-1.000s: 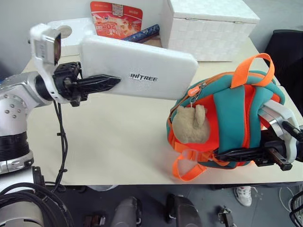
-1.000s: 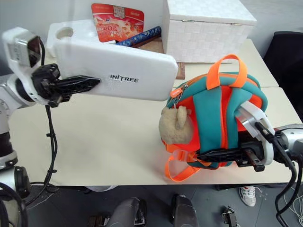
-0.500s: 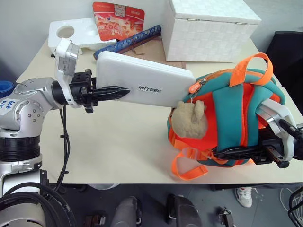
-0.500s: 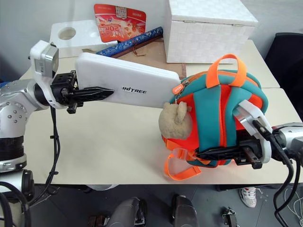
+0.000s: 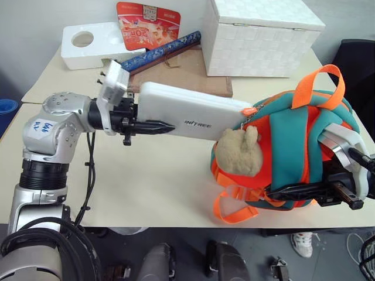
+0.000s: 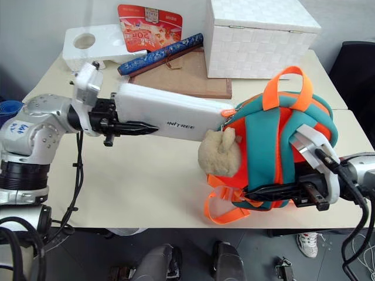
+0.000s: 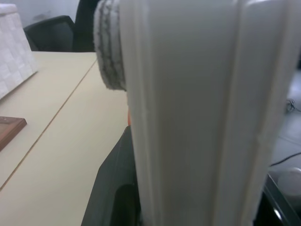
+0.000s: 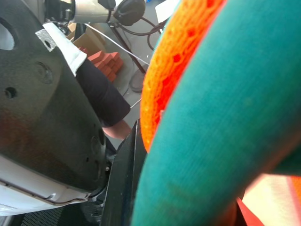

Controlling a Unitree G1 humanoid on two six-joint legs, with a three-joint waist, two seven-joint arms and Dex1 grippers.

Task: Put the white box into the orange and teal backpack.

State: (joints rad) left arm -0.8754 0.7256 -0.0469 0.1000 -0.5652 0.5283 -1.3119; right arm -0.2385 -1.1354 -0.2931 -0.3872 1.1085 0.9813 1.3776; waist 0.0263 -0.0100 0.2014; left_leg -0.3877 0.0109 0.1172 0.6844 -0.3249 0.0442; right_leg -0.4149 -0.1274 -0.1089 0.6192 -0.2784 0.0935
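The white box [image 5: 193,113] is a slim white case with dark lettering, held nearly level above the table. My left gripper [image 5: 169,126] is shut on its near end; a black finger lies along its side. Its far end meets the open rim of the orange and teal backpack [image 5: 293,149], just above the tan plush toy [image 5: 237,153]. The backpack stands at the table's right front, with its orange loop handle up. My right gripper [image 5: 275,190] is shut on the backpack's lower edge. The left wrist view looks along the box's edge [image 7: 197,117]. Teal and orange fabric [image 8: 225,117] shows close up in the right wrist view.
At the back stand a big white woven box [image 5: 263,35], a styrofoam block with a round hole [image 5: 88,44], a red package [image 5: 146,23] and a blue patterned roll [image 5: 161,50]. A wooden board [image 5: 187,73] lies behind the held box. A black chair [image 5: 357,58] stands right.
My left gripper has carried the white box down and to the right, and rolled it flatter. Its far end now reaches the backpack's opening. The right gripper has kept still.
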